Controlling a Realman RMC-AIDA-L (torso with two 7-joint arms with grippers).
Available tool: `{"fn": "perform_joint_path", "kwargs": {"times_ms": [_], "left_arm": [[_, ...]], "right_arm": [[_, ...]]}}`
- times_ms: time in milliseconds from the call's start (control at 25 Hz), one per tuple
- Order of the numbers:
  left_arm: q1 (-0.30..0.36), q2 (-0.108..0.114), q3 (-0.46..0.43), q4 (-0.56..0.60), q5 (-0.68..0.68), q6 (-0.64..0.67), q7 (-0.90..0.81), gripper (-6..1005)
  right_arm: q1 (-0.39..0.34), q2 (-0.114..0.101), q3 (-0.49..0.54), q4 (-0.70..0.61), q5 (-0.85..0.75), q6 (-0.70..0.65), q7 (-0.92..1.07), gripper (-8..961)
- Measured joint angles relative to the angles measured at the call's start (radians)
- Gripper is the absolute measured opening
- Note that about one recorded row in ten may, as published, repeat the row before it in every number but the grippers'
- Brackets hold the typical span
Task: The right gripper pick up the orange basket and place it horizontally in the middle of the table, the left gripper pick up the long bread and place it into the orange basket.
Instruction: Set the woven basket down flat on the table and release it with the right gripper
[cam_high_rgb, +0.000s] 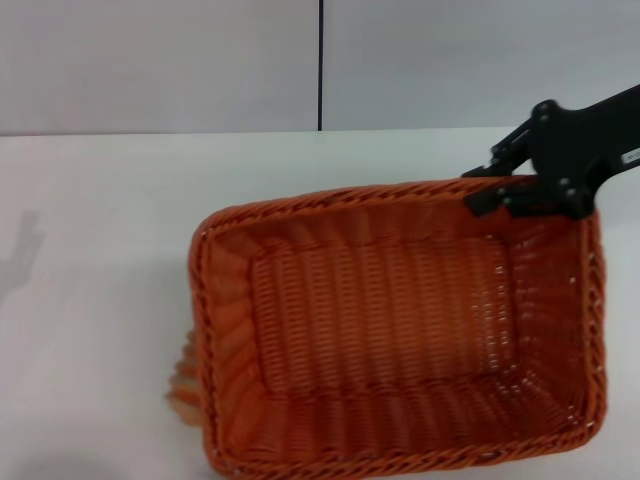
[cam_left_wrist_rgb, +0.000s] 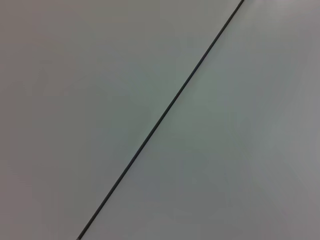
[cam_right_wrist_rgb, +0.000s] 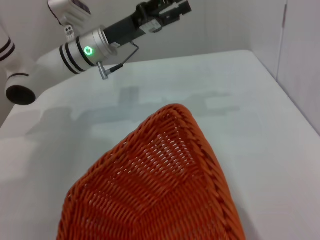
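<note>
No readable text, label, number or sign — anywhere — in any view.

pale wall, dark vertical seam between its panels

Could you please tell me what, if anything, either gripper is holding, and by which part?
The right gripper grips the large orange woven wicker basket by its far right rim corner. The left gripper holds nothing visible.

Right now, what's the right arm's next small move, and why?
Probably lower and level the orange basket onto the table: the right gripper grips its far rim, and the basket looks tilted and lifted. The long bread peeks out beside its left wall, so set down clear of it.
</note>
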Motion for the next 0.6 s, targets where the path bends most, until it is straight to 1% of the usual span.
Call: {"fn": "perform_joint_path", "kwargs": {"times_ms": [120,160,200,240,280,360,600], "left_arm": [[0.002,0.000,0.006,-0.007,0.000,0.003,0.000,835],[0.002,0.000,0.006,-0.010,0.000,0.004,0.000,835],[0.002,0.000,0.006,-0.010,0.000,0.004,0.000,835],[0.002,0.000,0.006,-0.011,0.000,0.004,0.000,835],[0.002,0.000,0.006,-0.011,0.000,0.004,0.000,835],[0.002,0.000,0.007,-0.011,0.000,0.004,0.000,835],[0.005,0.000,0.008,-0.011,0.000,0.004,0.000,834]], "right_arm": [[-0.005,0.027,0.003,-0.006,0.001,-0.033,-0.020,167],[-0.009,0.044,0.003,-0.008,0.003,-0.059,-0.031,166],[-0.009,0.044,0.003,-0.008,0.003,-0.059,-0.031,166],[-0.011,0.055,0.004,-0.014,0.006,-0.084,-0.042,165],[-0.011,0.055,0.004,-0.014,0.006,-0.084,-0.042,164],[-0.012,0.069,0.010,-0.029,0.015,-0.130,-0.058,163],[-0.012,0.077,0.031,-0.068,0.054,-0.179,-0.100,163]]}}
